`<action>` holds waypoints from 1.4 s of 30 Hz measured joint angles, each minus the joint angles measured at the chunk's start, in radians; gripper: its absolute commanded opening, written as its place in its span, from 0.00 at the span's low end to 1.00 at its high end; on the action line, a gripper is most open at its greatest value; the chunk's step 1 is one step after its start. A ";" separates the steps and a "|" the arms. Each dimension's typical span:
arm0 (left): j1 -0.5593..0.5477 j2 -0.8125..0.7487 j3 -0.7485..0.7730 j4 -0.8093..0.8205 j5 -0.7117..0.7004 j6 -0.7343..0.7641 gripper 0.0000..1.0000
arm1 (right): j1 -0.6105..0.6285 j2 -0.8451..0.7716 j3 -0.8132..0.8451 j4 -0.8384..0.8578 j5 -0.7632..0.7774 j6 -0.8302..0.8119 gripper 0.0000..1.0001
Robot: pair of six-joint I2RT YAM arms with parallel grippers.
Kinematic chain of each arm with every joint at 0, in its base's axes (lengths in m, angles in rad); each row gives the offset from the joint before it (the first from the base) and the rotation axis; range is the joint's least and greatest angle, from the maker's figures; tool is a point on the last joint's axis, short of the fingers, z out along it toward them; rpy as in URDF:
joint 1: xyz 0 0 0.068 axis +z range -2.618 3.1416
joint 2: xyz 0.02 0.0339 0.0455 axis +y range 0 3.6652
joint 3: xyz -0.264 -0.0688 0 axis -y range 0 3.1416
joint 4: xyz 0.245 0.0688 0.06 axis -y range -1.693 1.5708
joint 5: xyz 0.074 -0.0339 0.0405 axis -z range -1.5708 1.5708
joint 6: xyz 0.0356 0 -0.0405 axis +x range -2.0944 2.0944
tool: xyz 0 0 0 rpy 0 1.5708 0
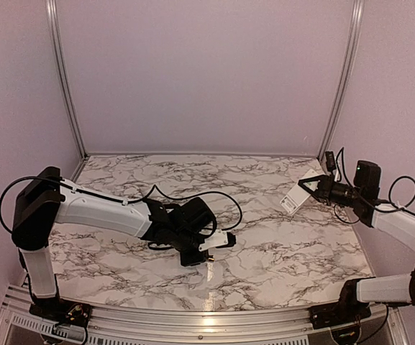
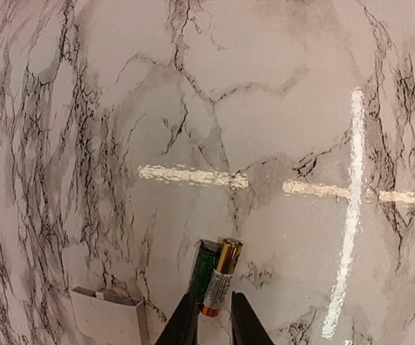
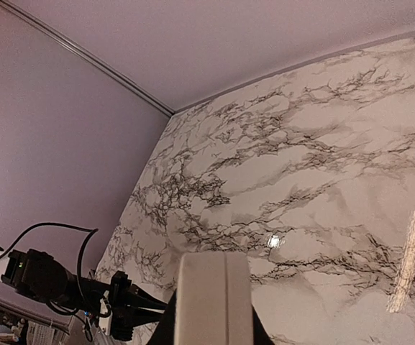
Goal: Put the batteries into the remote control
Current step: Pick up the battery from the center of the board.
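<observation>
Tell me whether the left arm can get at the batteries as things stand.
Probably yes: the left tool sits just over the batteries, jaws open astride the gold one's end, nothing between. The green one lying against it may crowd a grip.

White arm links (image 1: 103, 210), black joints (image 1: 34, 208), looping black cables (image 1: 221, 195)

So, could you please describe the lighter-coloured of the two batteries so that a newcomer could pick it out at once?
On the marble table, just ahead of the left gripper, two batteries lie side by side. The gold-capped battery lies on the side away from the white cover piece. Its pale label and orange end set it apart from the dark green battery beside it.
</observation>
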 measured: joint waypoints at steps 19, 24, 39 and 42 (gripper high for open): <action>0.028 0.087 0.079 -0.031 -0.012 0.035 0.16 | 0.003 0.000 -0.001 0.013 -0.003 0.000 0.00; 0.034 0.102 0.079 -0.033 -0.017 0.035 0.16 | 0.003 0.000 -0.001 0.013 -0.003 0.000 0.00; 0.067 0.163 0.164 -0.068 -0.034 0.014 0.02 | 0.003 0.000 -0.001 0.017 -0.003 0.000 0.00; 0.072 0.163 0.170 -0.083 -0.022 -0.004 0.00 | 0.003 0.003 -0.001 0.023 -0.003 -0.001 0.00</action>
